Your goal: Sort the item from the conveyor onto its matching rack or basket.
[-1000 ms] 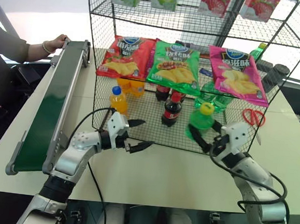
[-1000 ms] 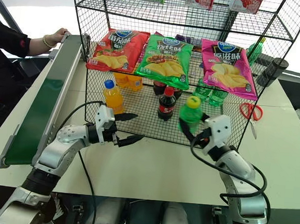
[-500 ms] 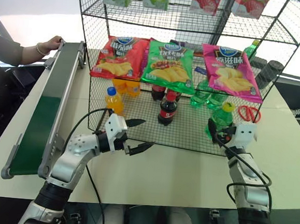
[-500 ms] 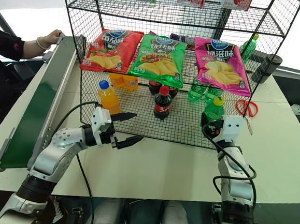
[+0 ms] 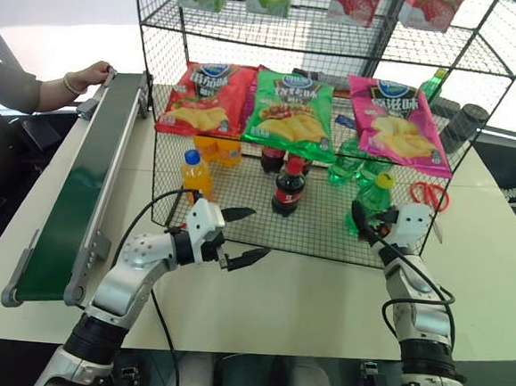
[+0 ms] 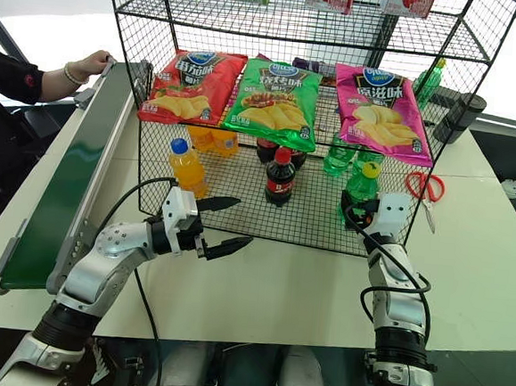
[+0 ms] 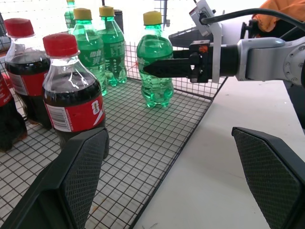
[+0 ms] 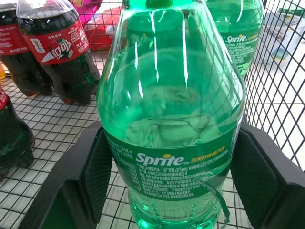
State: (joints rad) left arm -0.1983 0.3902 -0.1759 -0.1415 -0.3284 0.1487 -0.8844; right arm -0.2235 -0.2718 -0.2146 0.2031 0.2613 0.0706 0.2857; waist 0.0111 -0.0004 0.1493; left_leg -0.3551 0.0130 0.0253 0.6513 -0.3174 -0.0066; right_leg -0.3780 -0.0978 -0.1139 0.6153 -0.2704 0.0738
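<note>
The item, a green soda bottle (image 5: pixel 371 200) with a yellow cap, stands upright on the grid floor of the black wire rack (image 5: pixel 309 226), near its front right corner. My right gripper (image 5: pixel 363 217) reaches level into the rack and is open, one finger close on each side of the bottle (image 8: pixel 171 119). In the left wrist view the bottle's (image 7: pixel 155 62) base rests on the mesh. In front of the rack, over the white table, my left gripper (image 5: pixel 257 233) stands open and holds nothing. The conveyor (image 5: pixel 80 188) runs along the left with a bare belt.
Cola bottles (image 5: pixel 290 187), orange drink bottles (image 5: pixel 195 172) and more green bottles (image 5: pixel 349 169) stand on the rack floor. Chip bags (image 5: pixel 296 111) lie on the shelf above. Red scissors (image 5: pixel 423 195) lie right of the rack. A person's hand (image 5: pixel 87 74) rests at the conveyor's far end.
My right gripper carried the green bottle forward and to the right into the rack, lowered it onto the grid floor and loosened its fingers. The left gripper stayed put.
</note>
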